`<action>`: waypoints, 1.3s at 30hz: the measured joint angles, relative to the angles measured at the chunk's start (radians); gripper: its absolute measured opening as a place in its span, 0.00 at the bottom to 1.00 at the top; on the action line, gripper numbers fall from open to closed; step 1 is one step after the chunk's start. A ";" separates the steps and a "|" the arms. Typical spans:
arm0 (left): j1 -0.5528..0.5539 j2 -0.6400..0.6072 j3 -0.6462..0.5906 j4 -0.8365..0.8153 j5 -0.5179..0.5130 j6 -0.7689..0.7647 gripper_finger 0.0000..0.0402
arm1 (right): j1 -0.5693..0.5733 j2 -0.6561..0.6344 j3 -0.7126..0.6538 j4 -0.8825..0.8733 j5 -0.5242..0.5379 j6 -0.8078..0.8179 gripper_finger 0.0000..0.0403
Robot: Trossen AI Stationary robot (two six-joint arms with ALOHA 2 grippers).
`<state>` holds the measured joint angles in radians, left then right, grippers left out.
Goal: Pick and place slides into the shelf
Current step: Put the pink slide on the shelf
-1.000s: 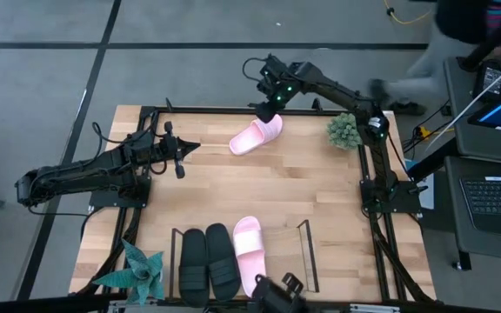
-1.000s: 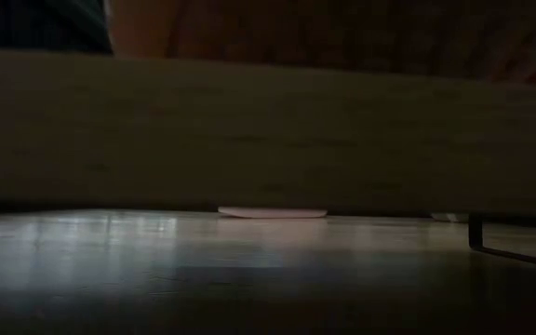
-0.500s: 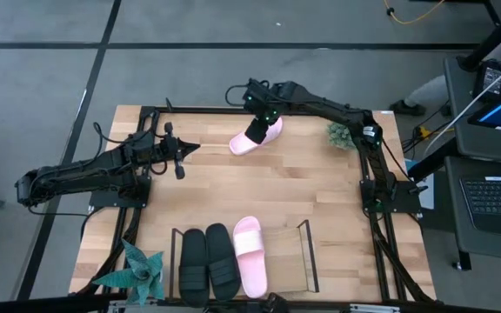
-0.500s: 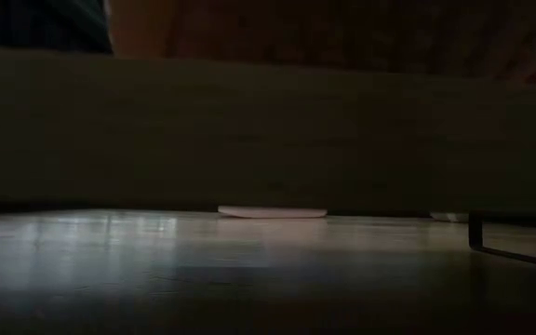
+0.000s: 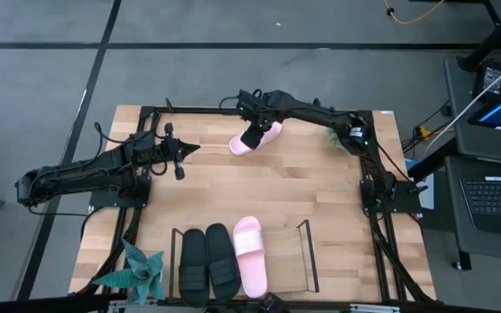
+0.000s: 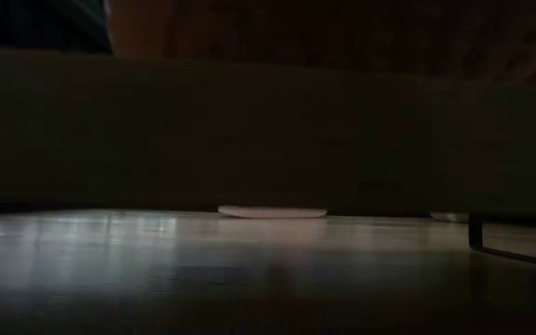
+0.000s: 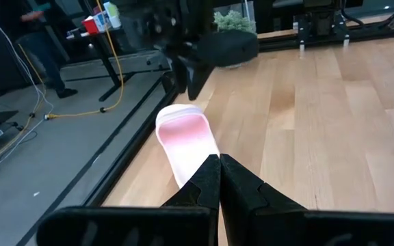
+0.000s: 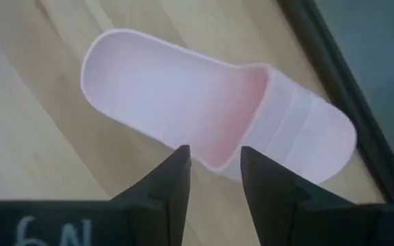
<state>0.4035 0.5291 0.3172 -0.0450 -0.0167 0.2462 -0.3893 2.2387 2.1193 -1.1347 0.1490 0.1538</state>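
A pale pink slide (image 5: 257,139) lies sole-down near the table's far edge, seen also in the right wrist view (image 8: 211,102) and the left wrist view (image 7: 183,140). My right gripper (image 5: 251,136) hovers over it, open and pointing steeply down, its fingertips (image 8: 214,164) over the slide's long edge beside the strap (image 8: 299,130); no touch shows. My left gripper (image 5: 191,148) waits shut at the table's left, aimed at that slide. In the shelf (image 5: 306,252) at the near edge, two black slides (image 5: 207,261) and a second pink slide (image 5: 249,255) lie side by side.
A small green plant (image 5: 334,132) stands at the far right, partly under my right arm. A teal plant (image 5: 142,271) stands at the near left corner. A black frame (image 5: 190,109) runs along the table's far edge, just behind the slide. Bare wood lies mid-table.
My right gripper has come in from beyond the far edge toward the near and left edges and downward, turning as it went, and now hangs over the pink slide. Its finger gap shows no change. The slide has stayed where it was.
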 joint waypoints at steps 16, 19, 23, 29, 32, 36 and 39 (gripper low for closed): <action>0.000 0.000 0.000 -0.009 0.000 0.001 0.00 | 0.006 0.078 0.000 -0.008 0.113 0.046 0.33; 0.000 0.000 0.000 -0.009 0.000 0.002 0.00 | 0.006 0.079 0.000 -0.007 0.113 0.047 0.33; 0.000 0.000 0.000 -0.008 0.000 0.002 0.00 | 0.009 0.079 0.000 -0.006 0.135 0.051 0.33; 0.000 0.000 0.000 -0.009 0.000 0.003 0.00 | 0.029 0.079 0.000 -0.006 0.215 0.047 0.33; 0.000 0.000 0.000 -0.009 0.000 0.022 0.00 | 0.038 0.079 0.000 -0.006 0.211 0.047 0.33; 0.000 0.000 0.000 -0.011 0.000 0.027 0.00 | 0.055 0.079 0.000 -0.005 0.190 0.026 0.33; 0.000 0.000 0.000 -0.015 0.000 0.027 0.00 | 0.071 0.077 0.004 0.003 0.189 0.022 0.33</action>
<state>0.4034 0.5289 0.3172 -0.0598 -0.0170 0.2729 -0.3187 2.3153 2.1236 -1.1317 0.3384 0.1757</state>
